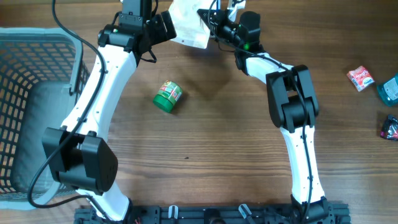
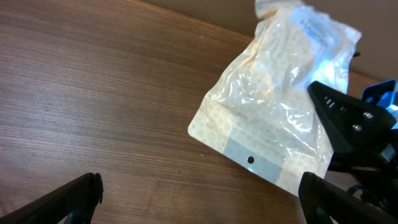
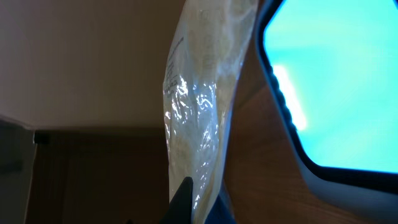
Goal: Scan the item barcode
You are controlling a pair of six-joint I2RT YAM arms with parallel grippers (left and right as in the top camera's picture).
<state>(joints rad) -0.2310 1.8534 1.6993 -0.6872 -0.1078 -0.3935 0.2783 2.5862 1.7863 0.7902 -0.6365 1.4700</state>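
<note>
whitish plastic pouch [image 1: 186, 28] held above the bench's far edge, mid. right gripper [image 1: 210, 23] clamped on its side; left gripper [image 1: 163, 28] spread wide beside it. likely light, floppy, slick film; pinch a flat seam.

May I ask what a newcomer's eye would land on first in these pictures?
A whitish pouch is held up at the far edge of the table by the shut right gripper, the open left gripper beside it. A green can rests mid-table, and a grey basket sits at the left.
</note>
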